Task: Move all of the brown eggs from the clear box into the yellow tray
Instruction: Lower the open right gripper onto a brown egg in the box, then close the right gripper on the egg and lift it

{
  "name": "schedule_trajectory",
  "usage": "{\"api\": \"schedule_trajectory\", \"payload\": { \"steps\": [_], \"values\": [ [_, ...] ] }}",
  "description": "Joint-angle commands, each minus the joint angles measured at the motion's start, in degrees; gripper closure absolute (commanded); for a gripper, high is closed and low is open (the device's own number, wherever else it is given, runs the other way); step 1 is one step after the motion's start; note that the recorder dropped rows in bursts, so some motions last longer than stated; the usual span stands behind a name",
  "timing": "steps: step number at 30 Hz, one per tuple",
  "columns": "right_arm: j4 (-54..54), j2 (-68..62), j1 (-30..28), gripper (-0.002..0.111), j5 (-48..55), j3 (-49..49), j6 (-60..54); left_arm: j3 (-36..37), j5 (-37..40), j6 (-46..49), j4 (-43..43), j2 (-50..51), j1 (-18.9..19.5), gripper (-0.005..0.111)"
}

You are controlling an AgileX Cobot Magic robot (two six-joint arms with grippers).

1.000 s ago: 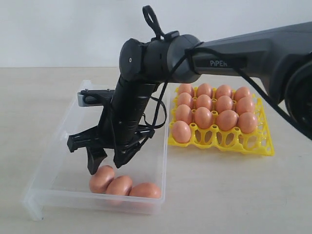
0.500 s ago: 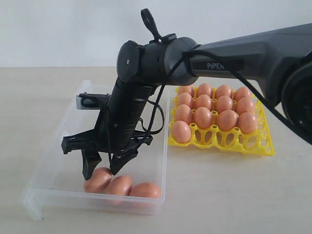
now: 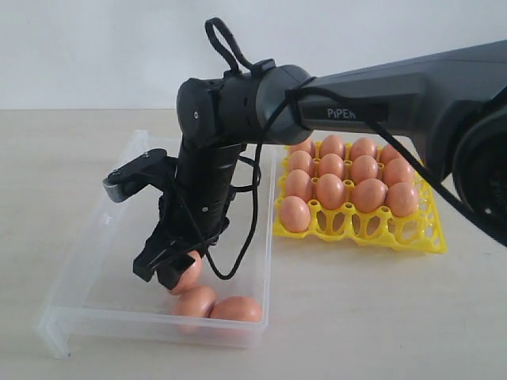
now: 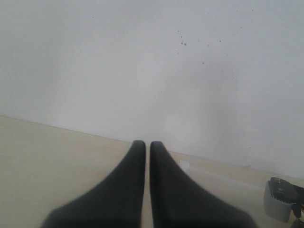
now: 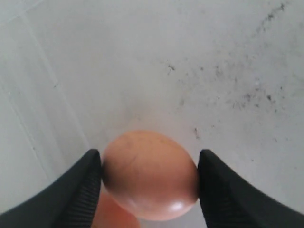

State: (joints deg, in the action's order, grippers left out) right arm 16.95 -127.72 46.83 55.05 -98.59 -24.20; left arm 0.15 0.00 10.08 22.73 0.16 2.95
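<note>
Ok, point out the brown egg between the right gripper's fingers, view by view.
Exterior view: brown egg between the right gripper's open fingers, low left of centre, above two more eggs.
Left wrist view: not in it.
Right wrist view: same egg, lower centre, between both fingers.
Shared landmark: the clear box, whose speckled floor fills the right wrist view.

Smooth matt brown eggs [image 3: 330,191], clear plastic box [image 3: 95,273], glossy yellow plastic tray [image 3: 398,235]; ribbed black tool pads [image 5: 81,190]

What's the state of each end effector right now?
Left end effector: closed, holding nothing.
Right end effector: part open around a brown egg.
</note>
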Motion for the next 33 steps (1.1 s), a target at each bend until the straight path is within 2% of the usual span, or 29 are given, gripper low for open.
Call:
{"api": "schedule_trajectory", "payload": {
  "steps": [1,8,19,33],
  "values": [
    [-2.83,0.47,0.02,0.056,-0.32,-0.31,-6.93,-0.15,0.00,0.33,0.18,-0.16,-0.24,0.103],
    [-8.12,0.25,0.02,0.056,-1.72,-0.31,-13.42,-0.15,0.00,0.33,0.18,-0.16,-0.24,0.103],
    [-8.65,0.23,0.02,0.055,-2.28,-0.31,-25.80,-0.15,0.00,0.33,0.18,-0.16,-0.24,0.103],
    [-15.69,-2.21,0.02,0.055,2.54,-0.20,-30.39,-0.15,0.00,0.33,0.18,-0.16,-0.24,0.103]
  ]
}}
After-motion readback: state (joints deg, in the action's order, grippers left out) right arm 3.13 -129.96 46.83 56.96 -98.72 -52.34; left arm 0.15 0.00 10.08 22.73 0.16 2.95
